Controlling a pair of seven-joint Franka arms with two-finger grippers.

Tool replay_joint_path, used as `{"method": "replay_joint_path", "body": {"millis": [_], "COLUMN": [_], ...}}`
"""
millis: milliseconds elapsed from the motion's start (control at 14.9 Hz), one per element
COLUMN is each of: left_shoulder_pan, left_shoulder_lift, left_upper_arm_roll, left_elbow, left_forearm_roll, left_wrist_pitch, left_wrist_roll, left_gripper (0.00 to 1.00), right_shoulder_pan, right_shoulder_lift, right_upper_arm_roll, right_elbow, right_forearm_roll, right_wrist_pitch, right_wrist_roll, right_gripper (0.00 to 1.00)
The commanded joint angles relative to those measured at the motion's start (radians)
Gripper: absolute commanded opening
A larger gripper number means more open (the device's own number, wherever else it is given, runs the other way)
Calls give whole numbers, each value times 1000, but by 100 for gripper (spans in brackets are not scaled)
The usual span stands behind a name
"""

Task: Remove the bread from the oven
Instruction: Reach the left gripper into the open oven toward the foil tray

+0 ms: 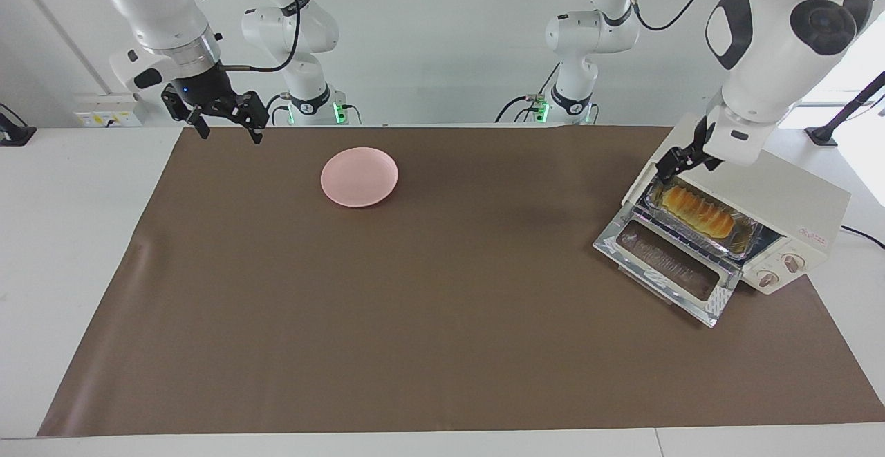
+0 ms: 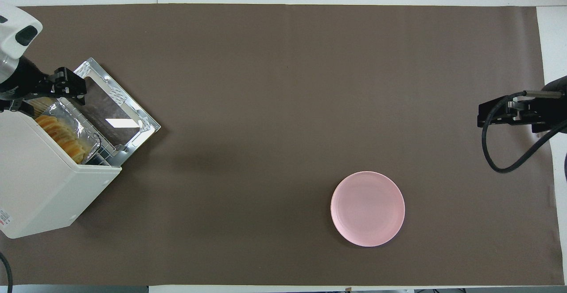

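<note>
A cream oven [image 1: 774, 222] sits at the left arm's end of the bench [image 1: 69, 236], which is covered by a brown mat [image 1: 442, 319]. Its glass door [image 1: 667, 267] lies dropped open, flat on the mat. Inside, on the wire rack, a foil tray [image 1: 743, 243] holds the bread [image 1: 697, 211], a ridged golden loaf lying lengthwise in the tray.

The left claw [image 1: 676, 166] hangs high above the oven, toward the end of the loaf nearest the robots. Its fingers are apart. It does not appear to hold anything yet.

The right claw [image 1: 228, 122] waits in the air over the mat's edge at the right arm's end, fingers apart and empty. A pink plate [image 1: 359, 177] rests on the mat well apart from the oven, toward the right arm's end.

Likely risks: the claw hangs toward the loaf's end, not its middle, so a grip there could tip or tear the soft bread. Fingers could catch the foil rim and drag the tray out with the loaf. The oven's top edge is close above the loaf, so a steep lift could knock the claw against it or shift the oven.
</note>
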Motion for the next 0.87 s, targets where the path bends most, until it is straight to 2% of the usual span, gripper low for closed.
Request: {"method": "replay_joint_path", "body": {"millis": [0,269,605,807], "left_shoulder_pan": [-33,-36,-28,-25], "left_shoulder_lift": [130,178,127,92], "left_upper_arm_roll": [2,2,2,2], "left_elbow": [97,25,-177,-262], "left_forearm_roll": [100,204,302,307], "left_wrist_pitch": [44,178,290,328], "left_wrist_roll": [-190,-419,-540,-562], "left_gripper": [100,100,100,100], "right_shoulder_pan": [-6,-6,-5,-5], "right_shoulder_lift": [-9,-9,-9,-9], "right_upper_arm_roll": [2,2,2,2], "right_elbow": [-4,-4,-4,-4], "right_forearm_roll": [-1,-1,-1,-1], "right_wrist_pitch": [-13,-13,-13,-13], "right_wrist_roll": [13,13,13,13], "right_gripper": [100,100,100,100]}}
